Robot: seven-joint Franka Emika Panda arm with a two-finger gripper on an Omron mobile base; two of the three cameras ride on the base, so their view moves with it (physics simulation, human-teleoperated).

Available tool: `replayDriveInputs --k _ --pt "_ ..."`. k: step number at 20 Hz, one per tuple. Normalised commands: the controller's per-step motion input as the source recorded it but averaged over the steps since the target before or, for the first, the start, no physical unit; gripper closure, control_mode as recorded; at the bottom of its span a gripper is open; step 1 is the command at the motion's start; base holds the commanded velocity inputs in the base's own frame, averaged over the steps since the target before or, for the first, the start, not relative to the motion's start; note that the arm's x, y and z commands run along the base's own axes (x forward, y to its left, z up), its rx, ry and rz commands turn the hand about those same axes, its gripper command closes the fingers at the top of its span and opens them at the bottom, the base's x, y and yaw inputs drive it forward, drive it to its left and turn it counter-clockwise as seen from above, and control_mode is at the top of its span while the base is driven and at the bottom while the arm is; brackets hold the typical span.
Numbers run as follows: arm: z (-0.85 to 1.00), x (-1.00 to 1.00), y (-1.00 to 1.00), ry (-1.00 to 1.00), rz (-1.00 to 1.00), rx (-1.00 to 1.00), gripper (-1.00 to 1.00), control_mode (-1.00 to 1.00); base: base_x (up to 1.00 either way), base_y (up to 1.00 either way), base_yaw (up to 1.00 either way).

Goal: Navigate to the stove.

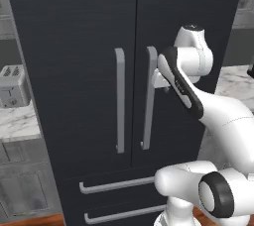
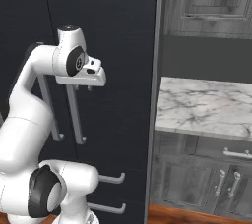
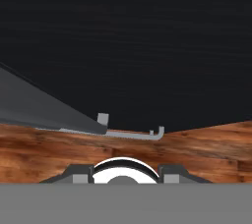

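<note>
The stove is out of view. A tall black double-door fridge [image 1: 89, 46] stands straight ahead of me, very close. My gripper [image 2: 82, 87] hangs in front of the fridge doors at handle height and points down. In the hand view its fingertips [image 3: 78, 173] stand wide apart with nothing between them, so the gripper [image 3: 125, 173] is open. It looks down the fridge front to a drawer handle [image 3: 133, 133] and the wooden floor [image 3: 197, 144].
A marble counter [image 2: 206, 105] over grey cabinets [image 2: 197, 179] lies right of the fridge [image 2: 108, 21]. Left of it a toaster [image 1: 12, 86] sits on another marble counter [image 1: 20, 121]. Grey upper cabinets [image 2: 211, 2] hang at the right.
</note>
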Motion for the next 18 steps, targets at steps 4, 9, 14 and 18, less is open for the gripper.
replayDriveInputs --k 4,9,14,18 --pt "0.00 0.00 0.00 0.00 0.00 0.00 -1.00 1.00 0.00 0.00 0.00" --pt "0.00 0.00 0.00 0.00 0.00 0.00 -1.00 1.00 0.00 0.00 0.00" --pt "0.00 0.00 0.00 0.00 0.00 0.00 -1.00 1.00 -0.66 0.00 -0.04" --pt "0.00 0.00 0.00 0.00 0.00 0.00 -1.00 1.00 -0.94 0.07 -0.62"
